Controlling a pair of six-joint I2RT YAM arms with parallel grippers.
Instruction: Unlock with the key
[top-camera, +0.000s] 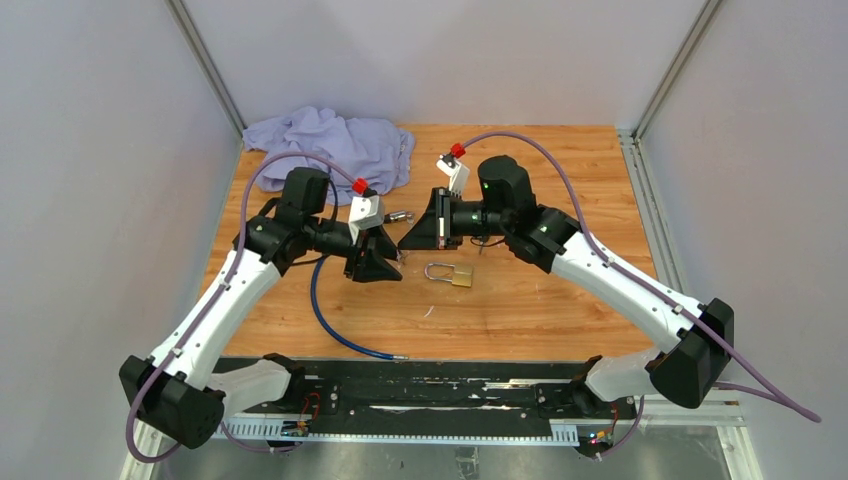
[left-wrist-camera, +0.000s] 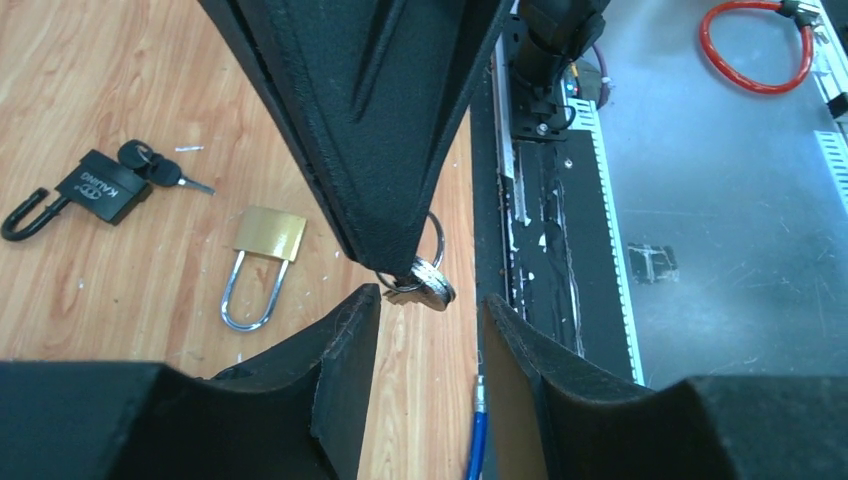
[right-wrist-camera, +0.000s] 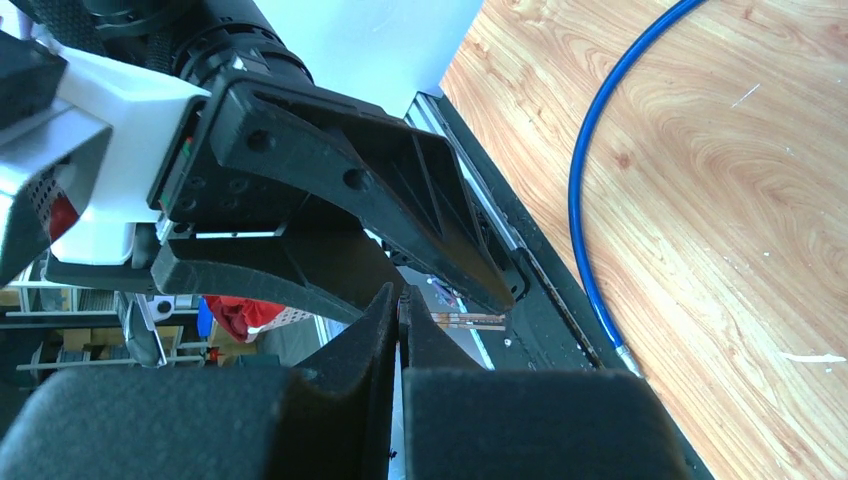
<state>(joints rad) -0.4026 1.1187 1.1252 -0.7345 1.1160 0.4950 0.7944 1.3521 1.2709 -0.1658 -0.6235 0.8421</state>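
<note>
Barely begun, with key (left-wrist-camera: 428, 283) pinched in closed right gripper (right-wrist-camera: 399, 310), left gripper (left-wrist-camera: 430, 300) half-spread and empty beside it, padlock (top-camera: 449, 273) apparently locked, untouched at middle of table (top-camera: 570, 310).

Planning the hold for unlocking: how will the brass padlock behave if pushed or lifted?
The brass padlock lies flat on the wooden table, so a push would probably slide or spin it rather than tip it. Its metal body likely feels heavy for its size. The smooth shackle may slip in a pincer.
</note>
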